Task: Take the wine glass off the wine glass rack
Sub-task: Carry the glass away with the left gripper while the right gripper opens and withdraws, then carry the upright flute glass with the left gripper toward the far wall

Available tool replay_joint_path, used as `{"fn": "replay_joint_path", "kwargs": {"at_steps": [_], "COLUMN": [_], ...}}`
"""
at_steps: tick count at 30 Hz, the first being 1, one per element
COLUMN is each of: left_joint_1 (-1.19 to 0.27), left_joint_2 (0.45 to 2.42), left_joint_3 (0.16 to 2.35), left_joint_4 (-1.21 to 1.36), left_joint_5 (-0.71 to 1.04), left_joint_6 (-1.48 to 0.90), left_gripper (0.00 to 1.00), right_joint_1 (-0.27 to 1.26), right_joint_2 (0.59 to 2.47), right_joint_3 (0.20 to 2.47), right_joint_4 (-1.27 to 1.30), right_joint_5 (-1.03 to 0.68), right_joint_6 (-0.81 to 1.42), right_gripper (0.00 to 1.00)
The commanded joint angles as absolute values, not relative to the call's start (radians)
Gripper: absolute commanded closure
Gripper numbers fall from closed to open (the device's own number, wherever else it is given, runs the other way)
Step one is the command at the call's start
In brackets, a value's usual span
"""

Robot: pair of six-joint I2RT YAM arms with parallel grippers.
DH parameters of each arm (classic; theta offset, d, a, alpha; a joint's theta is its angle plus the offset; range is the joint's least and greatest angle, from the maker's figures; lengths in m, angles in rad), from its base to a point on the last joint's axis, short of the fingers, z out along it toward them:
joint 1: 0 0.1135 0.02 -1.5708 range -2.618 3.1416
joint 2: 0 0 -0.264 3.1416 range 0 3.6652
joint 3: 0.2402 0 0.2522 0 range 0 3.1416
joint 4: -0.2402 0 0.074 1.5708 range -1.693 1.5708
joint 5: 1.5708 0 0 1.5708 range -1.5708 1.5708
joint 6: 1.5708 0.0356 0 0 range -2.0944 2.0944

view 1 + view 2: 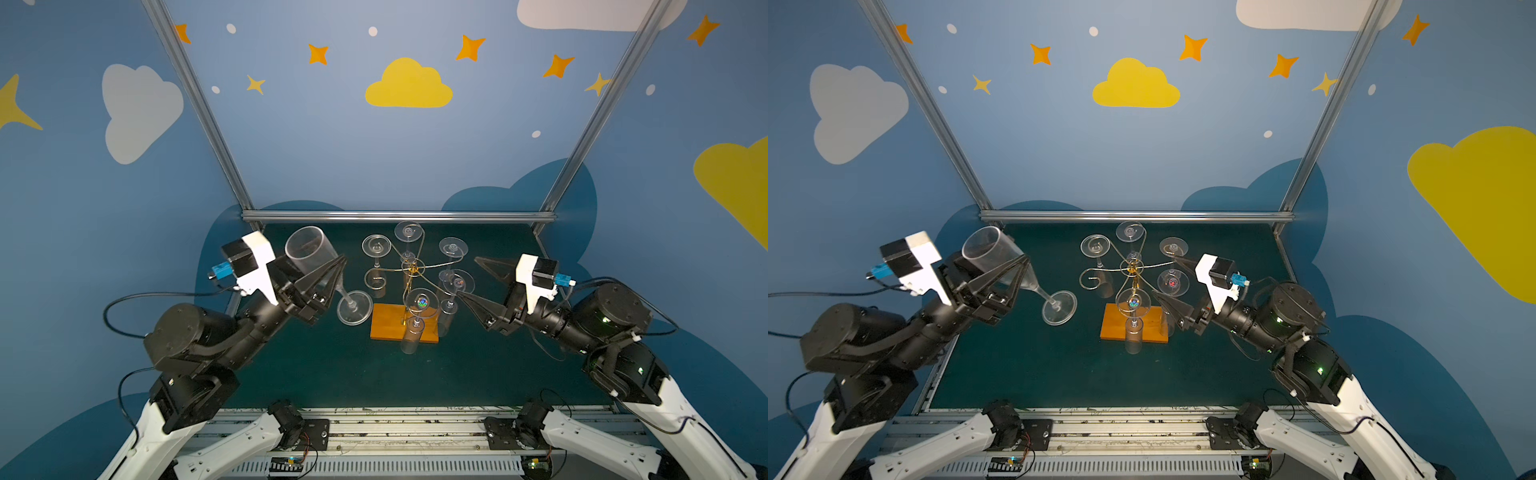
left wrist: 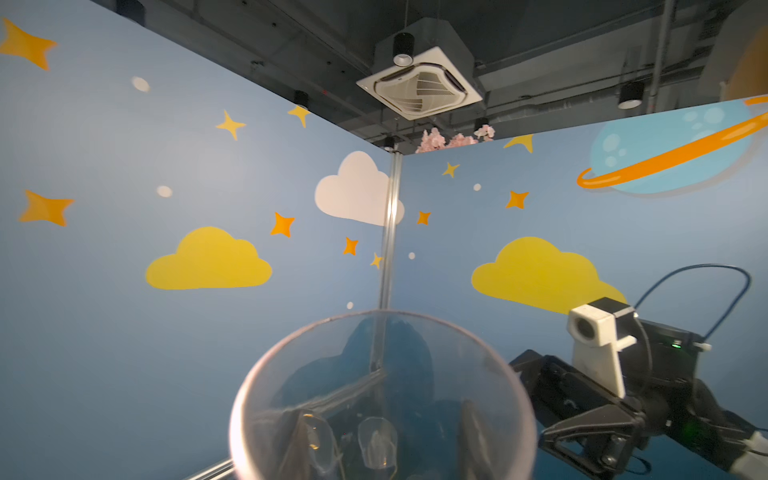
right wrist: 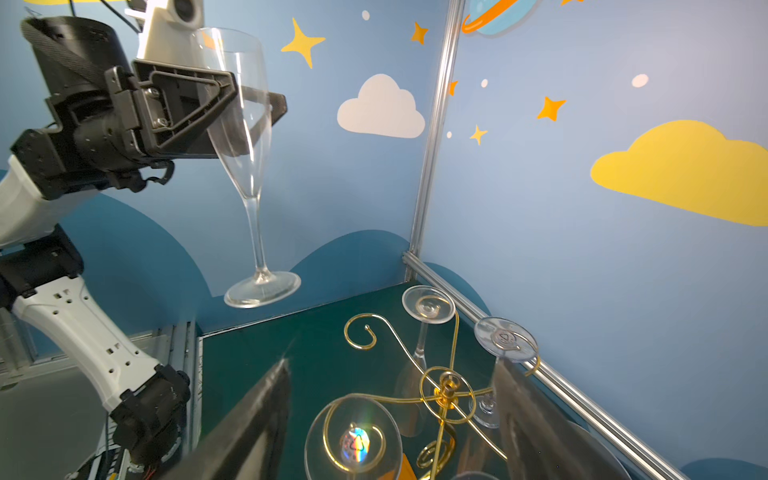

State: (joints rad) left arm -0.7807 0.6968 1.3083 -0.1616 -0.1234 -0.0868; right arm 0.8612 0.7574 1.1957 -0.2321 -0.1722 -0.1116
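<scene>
Left of the wine glass rack (image 1: 386, 324), my left gripper (image 1: 341, 264) is clamping a wine glass (image 1: 309, 251) by its bowl, wrist angling upward. Right of the rack, my right gripper (image 1: 466, 277) is pointing at it, jaws standing wide apart.

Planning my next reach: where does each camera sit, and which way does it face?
Top views: high over the near edge, looking down at the wine glass rack; both arms show.
Left wrist: on the left arm, aimed up at walls and ceiling past the held wine glass; right gripper visible.
Right wrist: on the right arm, facing the rack and the left gripper; own open fingers ahead.
Shared: both wrist views show that glass.
</scene>
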Motion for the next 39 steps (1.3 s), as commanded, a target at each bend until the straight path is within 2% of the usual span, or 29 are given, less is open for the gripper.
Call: {"fn": "replay_joint_path", "kwargs": {"at_steps": [1,12,18,24,31,39], "left_joint_1": [-0.778,-0.777,-0.762,-0.630,-0.414,-0.322], "left_joint_2": [0.668,0.622,0.668,0.759,0.880,1.071], "left_joint_3": [1.298,1.124,1.065,1.025,0.973,0.922], "left_joint_4": [-0.206,-0.023,0.098,0.162,0.250,0.484], "left_joint_5": [-0.285,-0.513,-0.537,-0.525,-0.381,-0.311], "left_joint_6": [0.041,0.148,0.200,0.138,-0.059,-0.091], "left_gripper": [0.60,0.60,0.59,0.58,0.59,0.59], "right_joint_1": [0.865,0.866,0.866,0.866,0.866,0.864], "right_joint_2": [0.714,0.630,0.614,0.593,0.533,0.495], "right_joint_3": [1.160,1.118,1.107,1.105,1.077,1.023], "right_joint_4": [-0.216,-0.250,-0.266,-0.304,-0.340,-0.356], "right_joint_5": [-0.089,-0.012,0.006,0.041,0.132,0.313], "right_joint_6": [-0.117,-0.101,-0.094,-0.089,-0.096,-0.167], "right_gripper": [0.24,0.24,0.24,0.24,0.23,0.21]}}
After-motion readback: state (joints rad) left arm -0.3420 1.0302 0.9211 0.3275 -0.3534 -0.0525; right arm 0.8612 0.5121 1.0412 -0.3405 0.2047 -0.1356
